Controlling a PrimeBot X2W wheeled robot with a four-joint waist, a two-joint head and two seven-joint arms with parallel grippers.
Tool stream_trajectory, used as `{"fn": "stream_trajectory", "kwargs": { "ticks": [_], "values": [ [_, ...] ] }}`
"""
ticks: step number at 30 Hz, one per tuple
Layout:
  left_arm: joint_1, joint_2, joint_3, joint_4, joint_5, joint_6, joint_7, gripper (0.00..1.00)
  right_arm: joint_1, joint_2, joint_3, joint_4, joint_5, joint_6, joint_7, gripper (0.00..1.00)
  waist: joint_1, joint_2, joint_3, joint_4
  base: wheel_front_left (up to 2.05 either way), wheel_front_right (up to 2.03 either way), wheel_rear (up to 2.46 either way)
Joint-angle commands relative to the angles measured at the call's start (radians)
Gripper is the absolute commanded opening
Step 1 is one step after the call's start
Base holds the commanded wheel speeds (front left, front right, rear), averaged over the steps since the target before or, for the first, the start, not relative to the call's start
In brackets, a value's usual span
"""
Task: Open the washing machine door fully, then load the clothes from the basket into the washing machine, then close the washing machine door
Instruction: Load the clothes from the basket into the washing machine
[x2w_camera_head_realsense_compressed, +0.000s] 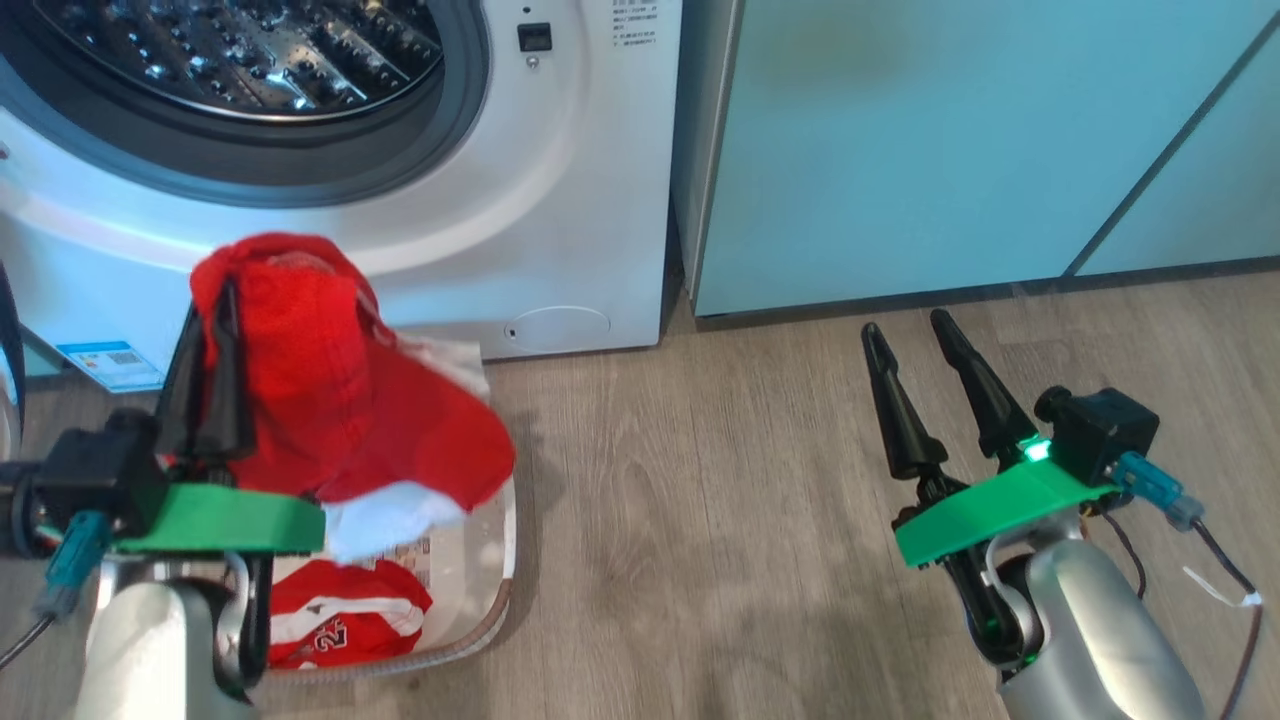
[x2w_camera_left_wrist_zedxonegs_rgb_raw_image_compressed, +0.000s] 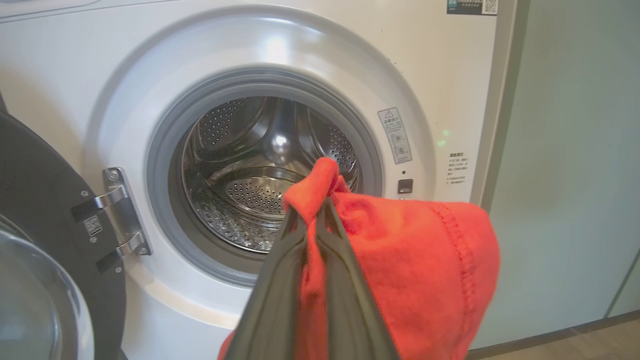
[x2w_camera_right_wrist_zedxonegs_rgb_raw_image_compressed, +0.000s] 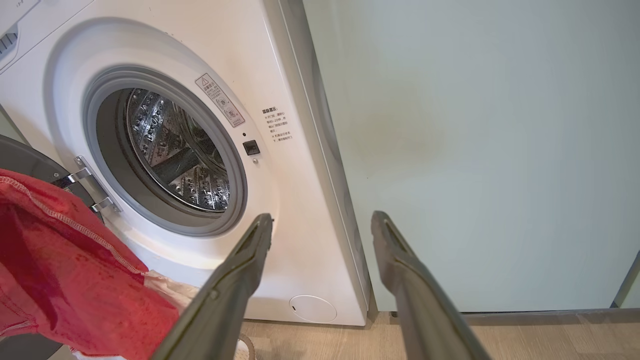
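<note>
My left gripper (x2w_camera_head_realsense_compressed: 215, 300) is shut on a red garment (x2w_camera_head_realsense_compressed: 330, 400) with white trim, lifted above the basket (x2w_camera_head_realsense_compressed: 495, 560). In the left wrist view its fingers (x2w_camera_left_wrist_zedxonegs_rgb_raw_image_compressed: 312, 210) pinch the red cloth (x2w_camera_left_wrist_zedxonegs_rgb_raw_image_compressed: 420, 260) in front of the washing machine (x2w_camera_left_wrist_zedxonegs_rgb_raw_image_compressed: 280, 50), whose steel drum (x2w_camera_left_wrist_zedxonegs_rgb_raw_image_compressed: 260, 175) stands exposed. The washing machine door (x2w_camera_left_wrist_zedxonegs_rgb_raw_image_compressed: 45, 240) is swung open at the left, on its hinge. Another red garment (x2w_camera_head_realsense_compressed: 340, 615) with white print lies in the basket. Over the bare floor to the right, my right gripper (x2w_camera_head_realsense_compressed: 910, 335) is open and holds nothing; its own view shows it as well (x2w_camera_right_wrist_zedxonegs_rgb_raw_image_compressed: 322, 220).
Pale green cabinets (x2w_camera_head_realsense_compressed: 950, 140) stand right of the washer. Wood-look floor (x2w_camera_head_realsense_compressed: 700, 520) spreads between the basket and my right arm. A round flap (x2w_camera_head_realsense_compressed: 558, 327) sits low on the washer front, and a blue sticker (x2w_camera_head_realsense_compressed: 105, 365) at its lower left.
</note>
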Motion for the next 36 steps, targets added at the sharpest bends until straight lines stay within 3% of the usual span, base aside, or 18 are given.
{"fn": "stream_trajectory", "kwargs": {
  "ticks": [1, 6, 11, 26, 36],
  "values": [
    [-0.022, 0.005, 0.046, -0.042, -0.006, -0.008, -0.012, 0.00, -0.011, -0.008, 0.022, -0.031, 0.005, 0.000, -0.006, 1.00, 0.0001, -0.0001, -0.005, 0.000, 0.00, 0.00, 0.00],
    [0.018, -0.047, 0.092, -0.031, -0.022, -0.073, -0.012, 0.00, -0.003, -0.009, 0.016, -0.034, 0.006, 0.000, -0.006, 1.00, 0.0001, -0.0001, -0.022, -0.001, 0.00, 0.00, 0.00],
    [0.032, -0.060, 0.103, -0.012, -0.034, -0.092, -0.012, 0.00, 0.000, -0.010, 0.012, -0.035, 0.006, 0.000, -0.006, 1.00, 0.0001, -0.0001, -0.029, 0.000, 0.00, 0.00, 0.00],
    [0.010, -0.064, 0.112, -0.005, -0.068, -0.106, -0.012, 0.00, -0.005, -0.008, 0.011, -0.042, 0.007, 0.000, -0.006, 1.00, 0.0001, -0.0001, -0.015, -0.013, 0.00, 0.00, 0.00],
    [-0.125, -0.064, 0.144, -0.008, -0.037, -0.120, -0.012, 0.00, -0.032, -0.002, -0.003, -0.071, 0.002, 0.000, -0.006, 1.00, 0.0001, -0.0001, 0.114, -0.037, 0.00, 0.00, 0.00]
  ]
}}
